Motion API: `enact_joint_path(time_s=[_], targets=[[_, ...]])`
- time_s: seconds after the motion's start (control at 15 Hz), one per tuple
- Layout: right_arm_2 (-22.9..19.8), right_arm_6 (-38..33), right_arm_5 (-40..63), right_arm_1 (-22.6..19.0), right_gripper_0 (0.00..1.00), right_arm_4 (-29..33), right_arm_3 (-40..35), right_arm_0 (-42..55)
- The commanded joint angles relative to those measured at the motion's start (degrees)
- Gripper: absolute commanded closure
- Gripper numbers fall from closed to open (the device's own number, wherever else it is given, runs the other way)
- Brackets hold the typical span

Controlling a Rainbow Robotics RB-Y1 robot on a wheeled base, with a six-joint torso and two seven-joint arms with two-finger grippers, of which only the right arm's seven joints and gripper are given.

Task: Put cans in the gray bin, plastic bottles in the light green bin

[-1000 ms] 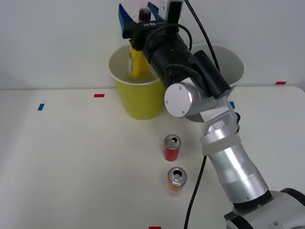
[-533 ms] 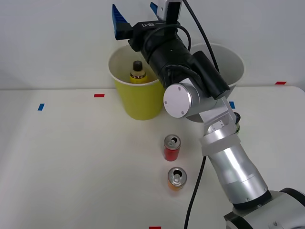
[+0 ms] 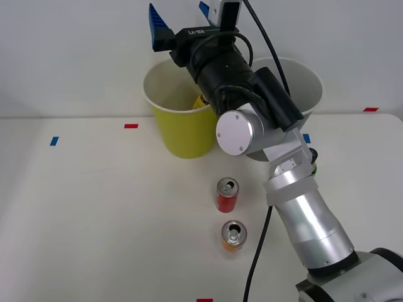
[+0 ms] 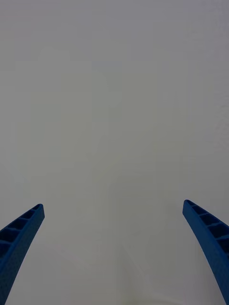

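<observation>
Item: my right pincer (image 3: 179,16), spread wide and empty, above the light green bin (image 3: 179,129) at the desk's (image 3: 94,207) far edge; a yellow-labelled bottle (image 3: 199,102) lies inside it. Red can (image 3: 227,194) and orange can (image 3: 233,236) stand mid-table, gray bin (image 3: 310,88) beside the green. Risk: my forearm may topple a can on the reach back.

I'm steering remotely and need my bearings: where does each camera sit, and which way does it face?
Front view: sits above the arms, facing forward and down at the table, with the yellow-green bin, gray bin, red can and orange can; the right arm reaches in from the right.
Right wrist view: rides on the right wrist, facing a plain pale surface; two blue fingers show, spread apart.
Shared: the open right gripper, raised above the yellow-green bin.
</observation>
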Motion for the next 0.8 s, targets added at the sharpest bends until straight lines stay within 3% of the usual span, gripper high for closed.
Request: enact_joint_path(time_s=[0.07,0.2,0.4,0.8], targets=[[0.71,0.4,-1.66,0.0,0.0,0.07,-0.1,0.1],[3.08,0.58,-5.61,-0.48,0.0,0.15,-0.8,1.24],[6.33,-0.12,-6.23,-5.66,0.0,-0.64,-9.33,8.19],[6.86,-0.91,-9.3,-12.08,0.0,-1.52,-26.9,27.87]])
